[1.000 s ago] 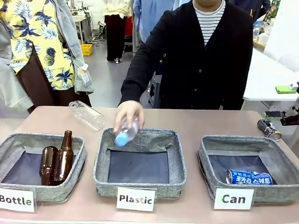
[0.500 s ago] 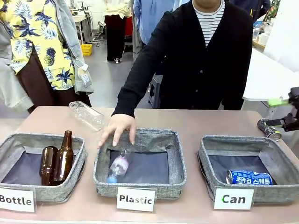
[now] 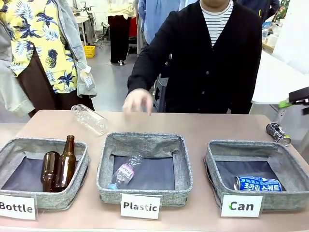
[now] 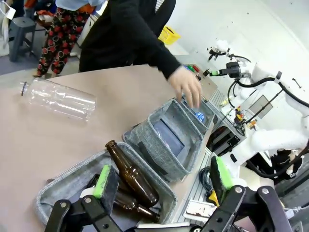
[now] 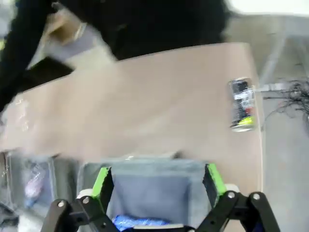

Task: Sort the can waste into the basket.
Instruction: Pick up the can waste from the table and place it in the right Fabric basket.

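The grey basket [image 3: 251, 144] carded "Can" stands at the front right, and the blue can [image 3: 257, 184] lies on its side inside it. The dark dented can [image 3: 278, 133] lies on the table behind the basket's far right corner. My right gripper [image 3: 295, 98] hovers at the right edge above that can. In the blurred right wrist view it is open [image 5: 158, 181] over the basket [image 5: 145, 166], with the blue can [image 5: 137, 222] below and the dark can [image 5: 241, 104] farther off. My left gripper [image 4: 161, 178] is open above the Bottle bin, holding nothing.
The Bottle bin [image 3: 9, 147] holds two brown bottles [image 3: 58, 166]. A crushed plastic bottle [image 3: 124, 171] lies in the Plastic bin [image 3: 145, 140]. A clear plastic bottle [image 3: 89, 118] lies on the far left of the table. The person's hand [image 3: 137, 100] hovers over the far edge.
The person dropped the plastic bottle into the Plastic bin and drew the hand back. My right gripper came down at the right edge. The cans stayed put.
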Motion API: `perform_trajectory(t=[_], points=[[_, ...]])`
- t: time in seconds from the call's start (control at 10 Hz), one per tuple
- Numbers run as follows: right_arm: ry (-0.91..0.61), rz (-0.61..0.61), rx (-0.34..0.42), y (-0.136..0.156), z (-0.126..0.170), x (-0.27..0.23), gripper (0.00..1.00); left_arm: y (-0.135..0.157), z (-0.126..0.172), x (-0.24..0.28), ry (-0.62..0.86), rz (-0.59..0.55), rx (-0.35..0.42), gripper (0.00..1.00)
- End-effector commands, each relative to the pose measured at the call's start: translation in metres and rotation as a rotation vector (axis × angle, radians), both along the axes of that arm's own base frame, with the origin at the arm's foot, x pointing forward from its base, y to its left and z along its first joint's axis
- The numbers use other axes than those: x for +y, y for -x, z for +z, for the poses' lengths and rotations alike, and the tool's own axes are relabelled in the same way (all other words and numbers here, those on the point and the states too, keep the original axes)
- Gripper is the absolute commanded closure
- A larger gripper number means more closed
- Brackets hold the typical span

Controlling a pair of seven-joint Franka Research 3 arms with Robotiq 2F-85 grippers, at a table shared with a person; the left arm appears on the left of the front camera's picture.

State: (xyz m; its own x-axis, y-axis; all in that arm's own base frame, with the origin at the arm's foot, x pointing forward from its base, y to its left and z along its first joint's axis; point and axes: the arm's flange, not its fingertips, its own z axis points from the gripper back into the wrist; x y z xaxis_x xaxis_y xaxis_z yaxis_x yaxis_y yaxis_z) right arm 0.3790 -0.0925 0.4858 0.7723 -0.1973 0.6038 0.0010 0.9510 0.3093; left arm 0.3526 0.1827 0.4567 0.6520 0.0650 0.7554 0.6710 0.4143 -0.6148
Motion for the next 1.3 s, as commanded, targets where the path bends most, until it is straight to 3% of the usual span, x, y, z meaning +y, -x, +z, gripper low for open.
perform_trajectory(t=[0.0,0.3,0.4,0.6,0.7,0.8,0.9,1.2], points=[[0.369,-0.665,0.193,0.026,-0.016,0.004,0.00,0.003,0.002,-0.002,0.001,-0.001,0.010,0.00],[0.255,-0.716,0.187,0.047,-0.014,-0.005,0.00,0.003,0.002,-0.002,0.001,-0.001,0.010,0.00],[0.216,-0.395,-0.003,-0.007,0.004,-0.035,0.00,0.003,0.002,-0.002,0.001,-0.001,0.010,0.00],[0.216,-0.395,-0.003,-0.007,0.004,-0.035,0.00,0.003,0.002,-0.002,0.001,-0.001,0.010,0.00],[0.261,-0.520,0.051,-0.010,-0.002,-0.040,0.00,0.003,0.002,-0.002,0.001,-0.001,0.010,0.00],[0.333,-0.509,0.084,-0.012,0.001,-0.036,0.00,0.003,0.002,-0.002,0.001,-0.001,0.010,0.00],[0.341,-0.550,0.114,-0.027,0.003,-0.042,0.00,0.003,0.002,-0.002,0.001,-0.001,0.010,0.00],[0.353,-0.474,0.189,-0.073,0.002,-0.064,0.00,0.003,0.002,-0.002,0.001,-0.001,0.010,0.00]])
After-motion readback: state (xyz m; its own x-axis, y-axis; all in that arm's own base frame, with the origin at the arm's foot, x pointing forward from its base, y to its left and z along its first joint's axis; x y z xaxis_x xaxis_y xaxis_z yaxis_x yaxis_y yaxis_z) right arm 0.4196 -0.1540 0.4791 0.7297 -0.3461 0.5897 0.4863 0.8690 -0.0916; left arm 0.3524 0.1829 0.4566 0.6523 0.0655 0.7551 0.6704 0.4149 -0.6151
